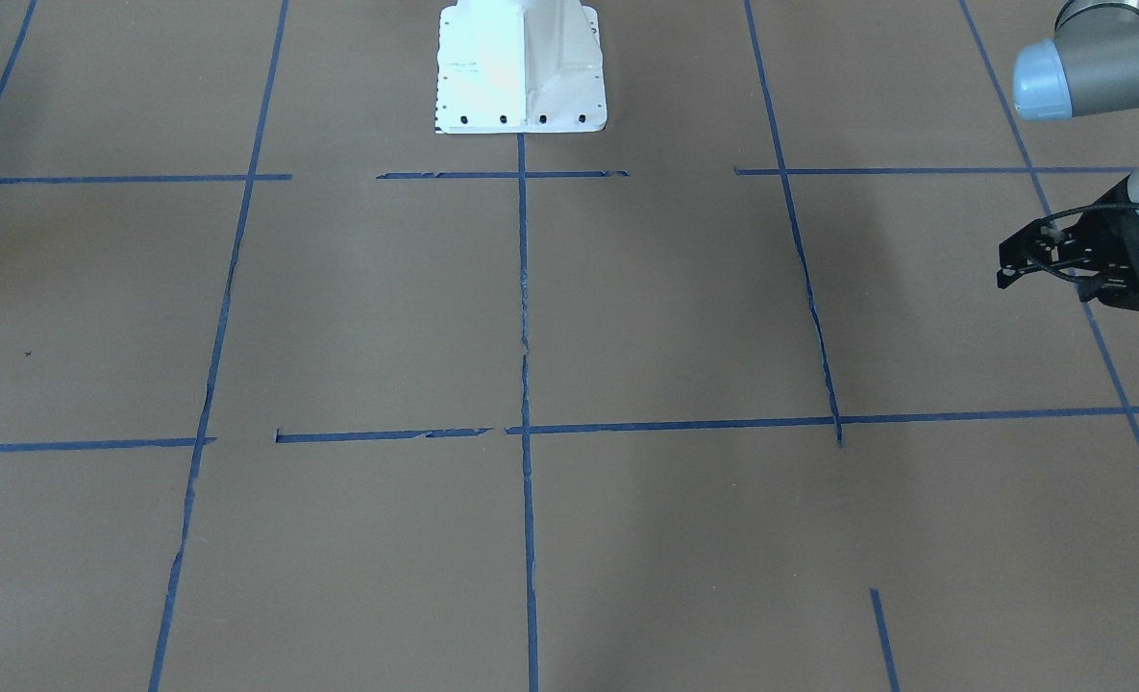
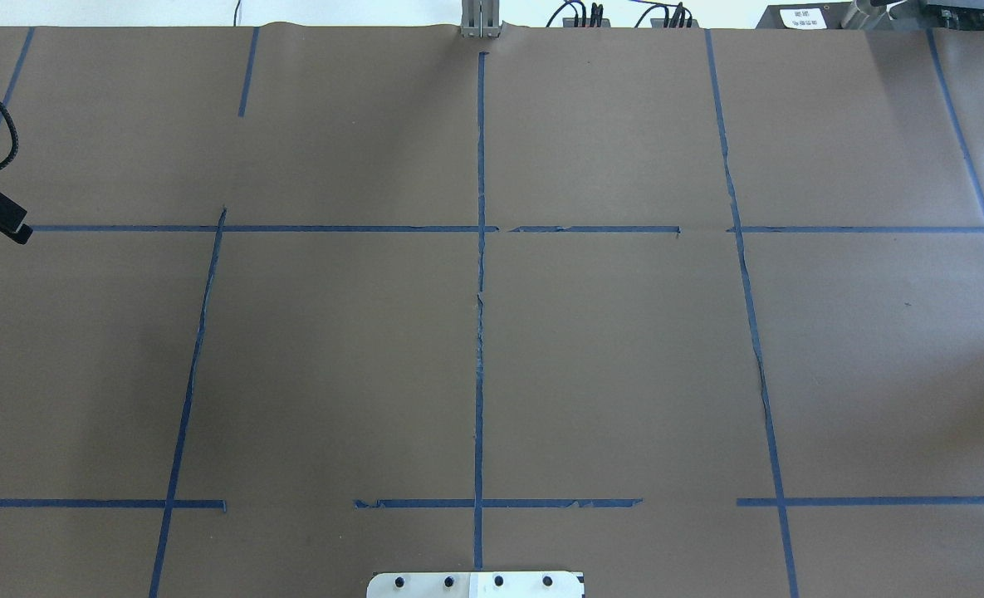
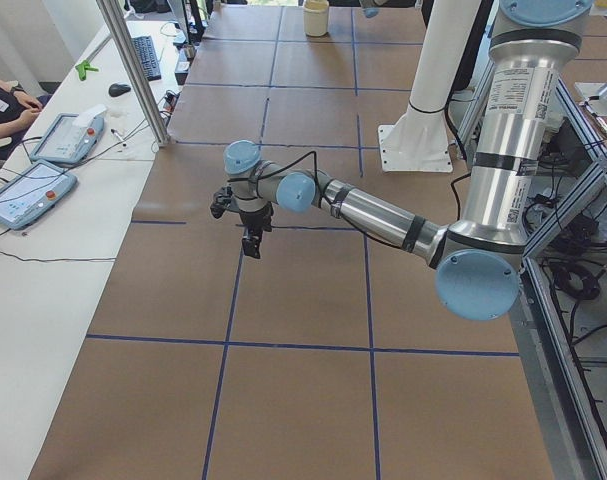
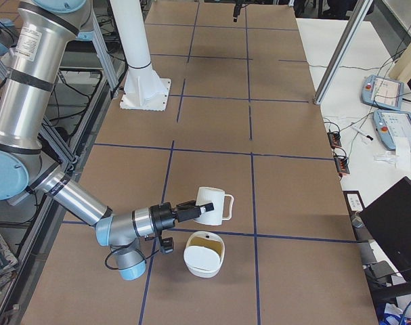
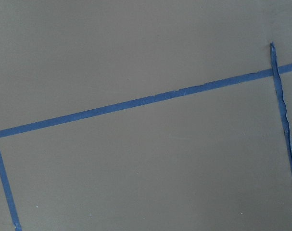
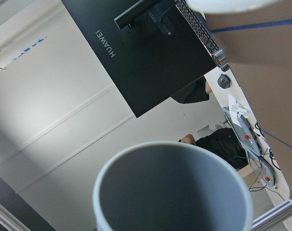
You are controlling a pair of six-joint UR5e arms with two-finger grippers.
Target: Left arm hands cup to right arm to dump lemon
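— Where is the small white ribbed cup (image 4: 212, 203) found?
— It is seen tilted at the right gripper (image 4: 191, 211), at twelve o'clock of the round white bowl (image 4: 202, 268). That gripper holds it.
— And the left gripper (image 1: 1011, 258)?
— It is spread, empty, at twelve o'clock.
— For the dump?
— The mouth should be centred over the bowl.

The cup (image 4: 212, 205) hides the jaws' tips on the right gripper (image 4: 190, 211); the right wrist view crops its rim.
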